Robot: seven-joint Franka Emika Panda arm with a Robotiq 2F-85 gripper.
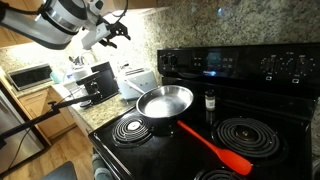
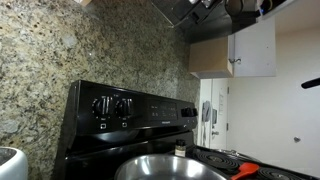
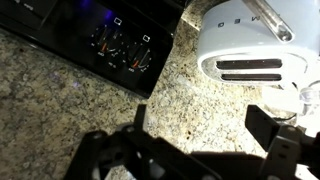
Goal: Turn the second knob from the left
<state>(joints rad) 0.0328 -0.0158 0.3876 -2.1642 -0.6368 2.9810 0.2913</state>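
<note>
Spread wide and empty, the claw (image 3: 200, 125) hangs above the granite table (image 3: 60, 100), well apart from the second knob (image 2: 122, 107), likely so it can line up first.

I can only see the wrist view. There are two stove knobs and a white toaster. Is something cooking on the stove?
Observer: A steel pan sits on the black stove, and it looks empty.
Operator: Are those two the only knobs?
Observer: No. In an exterior view, more knobs sit at the other end of the control panel.
Operator: Is my gripper close to the stove?
Observer: Not really. The gripper hangs high in the air above the granite counter, off to the side of the stove, and touches nothing.
</note>
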